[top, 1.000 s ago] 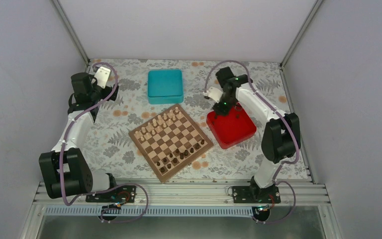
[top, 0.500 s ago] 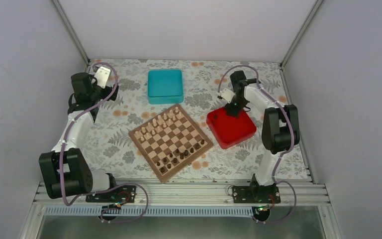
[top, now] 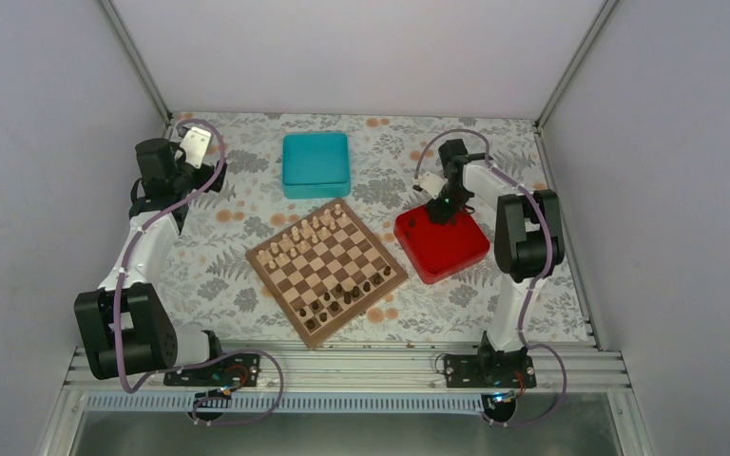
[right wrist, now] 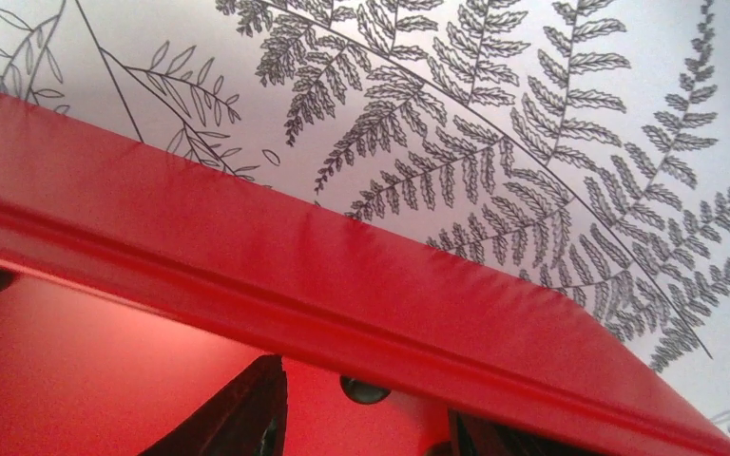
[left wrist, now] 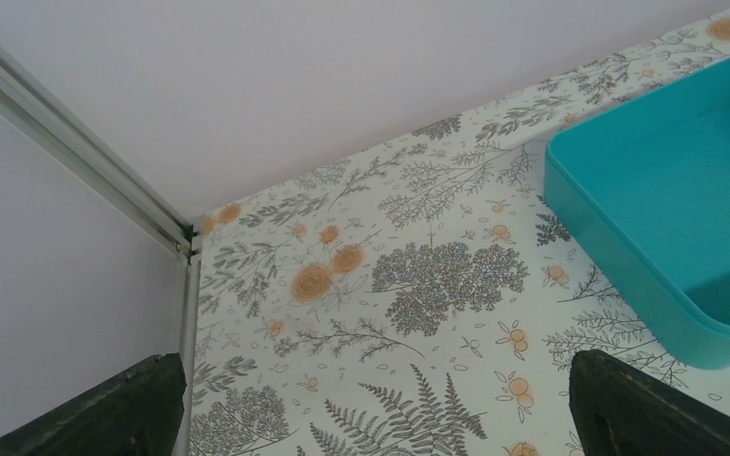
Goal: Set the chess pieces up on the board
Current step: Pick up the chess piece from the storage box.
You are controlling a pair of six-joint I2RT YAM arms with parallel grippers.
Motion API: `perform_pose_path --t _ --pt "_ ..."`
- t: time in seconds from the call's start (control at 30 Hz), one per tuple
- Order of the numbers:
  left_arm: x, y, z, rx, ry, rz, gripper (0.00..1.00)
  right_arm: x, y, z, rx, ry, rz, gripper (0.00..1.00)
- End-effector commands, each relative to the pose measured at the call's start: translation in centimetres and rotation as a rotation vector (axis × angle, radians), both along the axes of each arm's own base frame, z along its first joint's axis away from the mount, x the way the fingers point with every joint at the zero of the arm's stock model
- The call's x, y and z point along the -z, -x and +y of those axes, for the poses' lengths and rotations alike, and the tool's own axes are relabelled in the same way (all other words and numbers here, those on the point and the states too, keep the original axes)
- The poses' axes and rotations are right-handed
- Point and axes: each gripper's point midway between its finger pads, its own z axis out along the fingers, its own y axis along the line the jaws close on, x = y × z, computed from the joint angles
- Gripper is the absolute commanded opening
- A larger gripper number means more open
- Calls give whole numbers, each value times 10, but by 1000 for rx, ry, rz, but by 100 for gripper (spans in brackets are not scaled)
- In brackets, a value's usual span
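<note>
Left fingers (left wrist: 133, 408) are spread wide, empty, only tips seen. Right fingers (right wrist: 247, 418) are parted in red tray (right wrist: 342, 275); a chess piece (right wrist: 363, 389) is half hidden between them. Others are lined on near-right rows of board (top: 326, 258).

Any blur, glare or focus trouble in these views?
Top external: even light, sharp, chessboard small in frame. Left wrist: crisp, no glare on the teal box. Right wrist: very close to the red tray, its rim soft, jaws dark and blurred.
</note>
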Motion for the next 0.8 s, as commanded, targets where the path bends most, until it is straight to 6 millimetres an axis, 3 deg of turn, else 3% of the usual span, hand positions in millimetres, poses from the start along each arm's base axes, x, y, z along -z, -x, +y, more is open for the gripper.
perform_pose_path --t 0.0,0.3,0.63,0.77 --pt "-10 1 -1 14 0 -34 100 0 -9 5 -15 -42 -16 44" --pt "-9 0 -1 14 0 -33 100 -4 -16 10 -14 -71 -42 41" --pt "-9 0 -1 13 1 -32 100 -1 -13 11 -17 -78 -31 15" --pt "-9 1 -1 15 2 -32 100 -8 -11 8 -16 -67 -42 6"
